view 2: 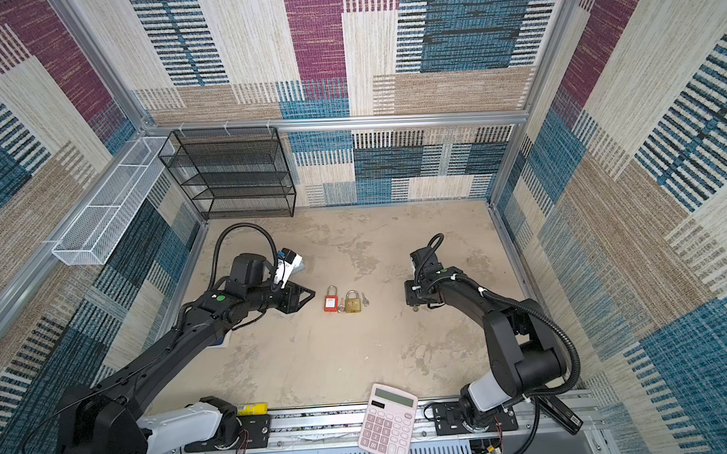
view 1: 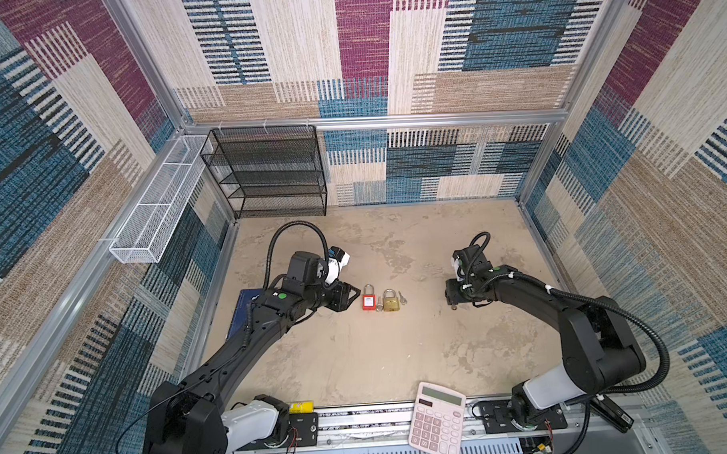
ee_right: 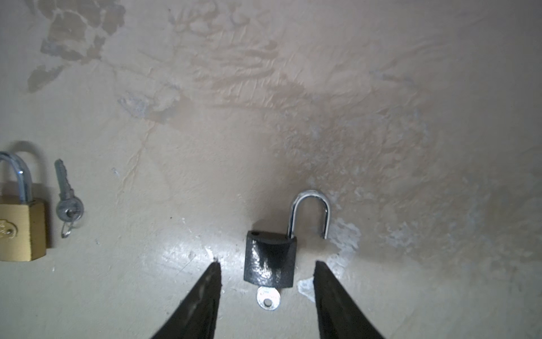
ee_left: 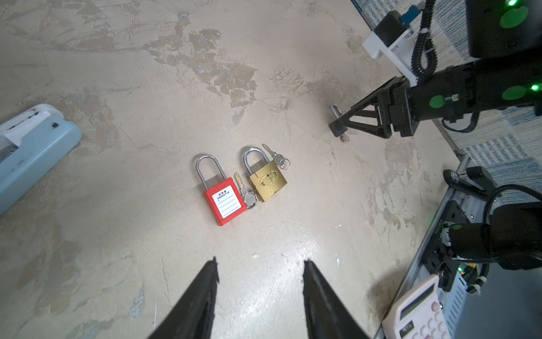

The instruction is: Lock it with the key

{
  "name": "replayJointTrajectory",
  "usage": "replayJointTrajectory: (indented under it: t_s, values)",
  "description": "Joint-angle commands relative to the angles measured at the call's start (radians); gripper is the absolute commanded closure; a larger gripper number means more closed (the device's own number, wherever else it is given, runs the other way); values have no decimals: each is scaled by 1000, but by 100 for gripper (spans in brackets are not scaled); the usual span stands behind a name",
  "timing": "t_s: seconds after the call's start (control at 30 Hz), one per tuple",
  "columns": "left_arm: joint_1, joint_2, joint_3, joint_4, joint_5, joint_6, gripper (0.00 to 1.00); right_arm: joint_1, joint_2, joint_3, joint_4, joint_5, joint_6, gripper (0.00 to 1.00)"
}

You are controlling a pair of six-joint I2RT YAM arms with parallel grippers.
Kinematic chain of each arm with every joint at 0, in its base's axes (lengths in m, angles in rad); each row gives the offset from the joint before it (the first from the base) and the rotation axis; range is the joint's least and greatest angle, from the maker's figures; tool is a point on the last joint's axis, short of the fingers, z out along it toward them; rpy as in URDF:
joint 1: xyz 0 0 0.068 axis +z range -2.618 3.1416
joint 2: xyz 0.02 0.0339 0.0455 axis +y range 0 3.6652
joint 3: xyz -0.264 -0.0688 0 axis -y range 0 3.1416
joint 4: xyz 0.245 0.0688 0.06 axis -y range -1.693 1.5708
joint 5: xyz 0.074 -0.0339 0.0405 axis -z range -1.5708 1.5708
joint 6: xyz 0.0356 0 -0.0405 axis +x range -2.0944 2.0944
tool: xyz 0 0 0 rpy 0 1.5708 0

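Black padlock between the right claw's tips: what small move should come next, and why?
Probably close the right gripper on the black padlock to steady it. The open jaws straddle it without touching, its shackle stands open, and the key sits in its underside.

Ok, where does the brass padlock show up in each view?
Top view: brass padlock near the centre, just right of the red padlock.
Top view: same spot, again right of the red padlock.
Left wrist: mid-picture, beside the red padlock.
Right wrist: at the picture's edge, partly cut off.
Shared landmark: the small key by its shackle, in all four.
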State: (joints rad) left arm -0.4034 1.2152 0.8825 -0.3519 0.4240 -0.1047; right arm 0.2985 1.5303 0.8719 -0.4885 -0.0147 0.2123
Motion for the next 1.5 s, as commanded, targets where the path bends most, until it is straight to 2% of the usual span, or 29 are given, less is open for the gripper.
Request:
replayJointTrajectory:
  t_s: [0.0,0.37,0.8,1.13,1.3,1.47]
  values:
    - [0,0,7,20,10,-15,50,-1,22,-4,14,35,16,46]
    - [-1,6,9,20,10,-24,50,-1,84,-2,28,22,14,50]
    - [-3,19,9,35,20,-56,50,0,101,8,5,41,-31,66]
    - [-16,34,1,159,95,-132,50,32,-79,95,0,12,-189,71]
    - [-29,47,-8,323,133,-231,50,131,-201,173,32,18,-261,70]
    - [-37,101,60,395,205,-329,52,236,-276,217,85,29,-347,68]
